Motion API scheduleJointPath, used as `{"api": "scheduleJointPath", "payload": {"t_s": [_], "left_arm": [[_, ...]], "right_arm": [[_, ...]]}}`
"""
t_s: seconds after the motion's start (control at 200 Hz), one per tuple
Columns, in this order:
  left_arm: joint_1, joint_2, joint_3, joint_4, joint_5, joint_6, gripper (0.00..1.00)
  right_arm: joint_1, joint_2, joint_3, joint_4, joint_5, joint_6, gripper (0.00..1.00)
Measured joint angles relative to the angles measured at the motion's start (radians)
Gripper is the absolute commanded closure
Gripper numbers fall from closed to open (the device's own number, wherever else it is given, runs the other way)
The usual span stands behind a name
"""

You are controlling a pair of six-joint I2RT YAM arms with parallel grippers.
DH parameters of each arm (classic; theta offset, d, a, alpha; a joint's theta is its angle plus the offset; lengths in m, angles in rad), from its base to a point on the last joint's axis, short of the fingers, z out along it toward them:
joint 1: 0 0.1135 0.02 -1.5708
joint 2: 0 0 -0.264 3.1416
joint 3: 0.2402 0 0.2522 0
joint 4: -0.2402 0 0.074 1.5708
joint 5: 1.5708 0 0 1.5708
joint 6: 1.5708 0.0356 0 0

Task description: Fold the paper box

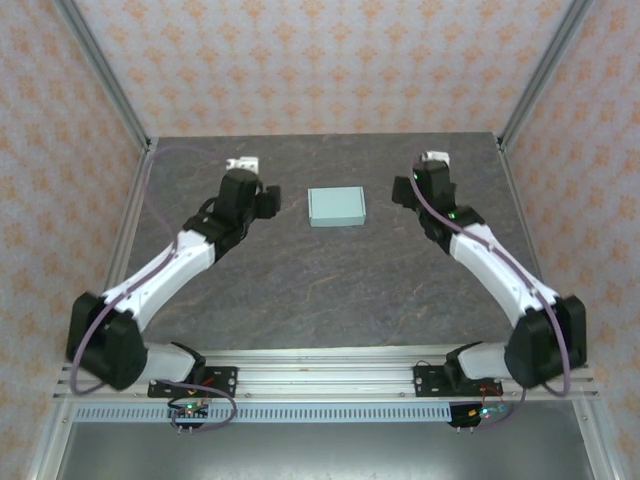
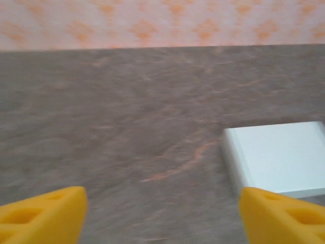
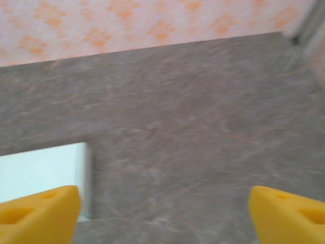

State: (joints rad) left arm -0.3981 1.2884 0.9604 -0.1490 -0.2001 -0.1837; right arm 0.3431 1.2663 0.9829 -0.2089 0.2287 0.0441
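Observation:
The paper box (image 1: 336, 206) is a small, closed, pale mint-teal rectangle lying flat on the dark stone table, between the two arms. My left gripper (image 1: 262, 196) hovers a little to its left; in the left wrist view (image 2: 162, 216) its yellow fingers (image 2: 43, 216) stand wide apart over bare table, with the paper box (image 2: 279, 157) ahead at the right. My right gripper (image 1: 408, 188) hangs to the box's right; in the right wrist view (image 3: 162, 216) its fingers (image 3: 289, 213) are spread wide, the paper box (image 3: 43, 170) at the lower left. Neither gripper touches the box.
Patterned walls and metal frame posts (image 1: 105, 70) close in the back and sides. The arms' base rail (image 1: 330, 380) runs along the near edge.

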Motion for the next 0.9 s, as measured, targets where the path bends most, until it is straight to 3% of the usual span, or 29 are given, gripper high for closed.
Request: {"api": "scheduleJointPath", "payload": {"t_s": [0.18,0.35,0.55,0.766,0.901], "left_arm": [[0.073,-0.158,-0.256,0.078,-0.178,0.01,0.0],[0.199,-0.2,-0.38,0.182,-0.233,0.011,0.0],[0.304,-0.053,-0.454,0.445,-0.17,0.08,0.0],[0.341,0.153,-0.48,0.654,-0.036,0.133,0.0],[0.341,0.193,-0.515,0.769,0.042,0.159,0.0]], "right_arm": [[-0.052,-0.211,-0.359,0.234,0.128,-0.048,0.01],[-0.111,-0.166,-0.5,0.383,0.161,-0.052,0.01],[-0.122,0.037,-0.554,0.638,0.148,-0.116,0.01],[-0.167,0.138,-0.557,0.759,0.074,-0.15,0.01],[-0.228,0.176,-0.57,0.898,-0.006,-0.146,0.01]]}}
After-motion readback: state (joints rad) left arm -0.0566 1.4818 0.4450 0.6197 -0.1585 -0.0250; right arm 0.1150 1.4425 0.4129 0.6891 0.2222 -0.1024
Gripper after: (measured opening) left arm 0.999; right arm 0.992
